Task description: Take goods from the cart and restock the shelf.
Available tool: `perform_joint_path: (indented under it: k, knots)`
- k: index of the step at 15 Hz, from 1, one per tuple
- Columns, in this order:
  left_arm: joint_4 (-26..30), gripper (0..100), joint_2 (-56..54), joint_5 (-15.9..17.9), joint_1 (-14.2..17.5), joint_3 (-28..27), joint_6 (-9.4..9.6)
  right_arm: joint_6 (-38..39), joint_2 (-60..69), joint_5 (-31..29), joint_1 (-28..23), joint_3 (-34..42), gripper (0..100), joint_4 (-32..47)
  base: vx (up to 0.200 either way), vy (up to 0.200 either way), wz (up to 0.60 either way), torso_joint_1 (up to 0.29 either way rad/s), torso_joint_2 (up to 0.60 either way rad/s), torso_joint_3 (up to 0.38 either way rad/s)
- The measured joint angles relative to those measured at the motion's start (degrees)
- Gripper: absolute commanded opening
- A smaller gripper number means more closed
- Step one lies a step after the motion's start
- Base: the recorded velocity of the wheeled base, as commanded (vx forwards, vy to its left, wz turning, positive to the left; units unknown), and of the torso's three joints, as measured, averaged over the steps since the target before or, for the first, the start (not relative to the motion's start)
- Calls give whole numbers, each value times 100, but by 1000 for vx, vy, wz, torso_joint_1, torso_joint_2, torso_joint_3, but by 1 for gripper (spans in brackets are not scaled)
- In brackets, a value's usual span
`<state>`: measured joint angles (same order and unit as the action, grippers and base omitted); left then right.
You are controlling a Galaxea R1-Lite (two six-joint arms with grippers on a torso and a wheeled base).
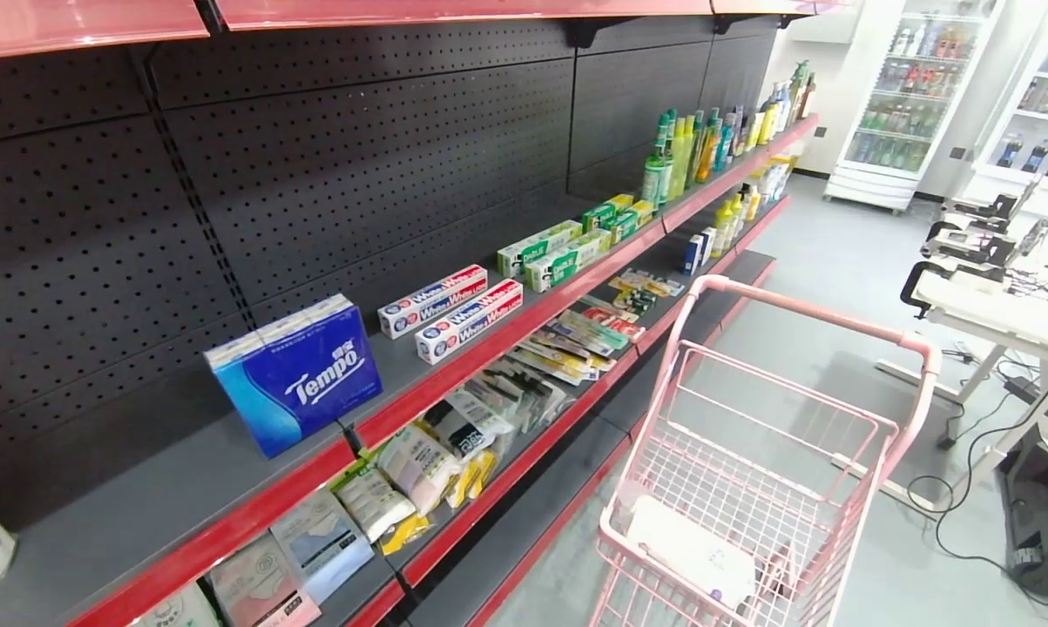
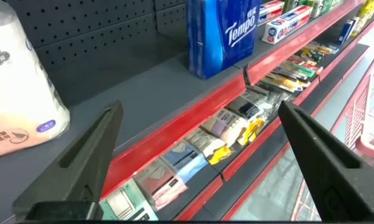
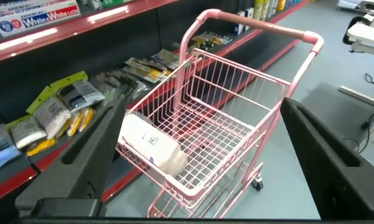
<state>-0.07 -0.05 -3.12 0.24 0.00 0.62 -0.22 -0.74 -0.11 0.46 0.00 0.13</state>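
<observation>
Both spread wide and empty, the left hand (image 2: 199, 165) hangs over the grey red-edged metal shelf (image 2: 143, 87), the right hand (image 3: 196, 165) over the pink wire cart (image 3: 261, 30) holding a white soft pack (image 3: 152, 146).

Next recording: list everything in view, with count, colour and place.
Black pegboard shelf unit: one, red-edged, on the left.
Pink wire shopping cart: one, on the floor beside it.
Soft white pack: one, lying in the cart.
Blue tissue pack: one, upright on the shelf.
White paper-roll pack: one, same board, far left.
Red-and-white toothpaste boxes: two, beyond the tissues.
Green boxes: several, farther along.
Green and yellow bottles: many, far end.
Flat packets: many, mixed colours, lower board.
Left gripper: black, open, facing the shelf.
Right gripper: black, open, facing the cart.
</observation>
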Motion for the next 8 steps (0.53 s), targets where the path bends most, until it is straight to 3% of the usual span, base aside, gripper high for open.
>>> perform_joint_path:
  k: [4,8]
  knots:
    - [0,100,0,-7,0,0,-2,0,-151,-60,-178,-82,100,49,0,0,0,0,0,0]
    - [0,100,0,0,0,0,-2,401,-1124,-40,-180,-1413,100,87,0,0,0,0,0,0]
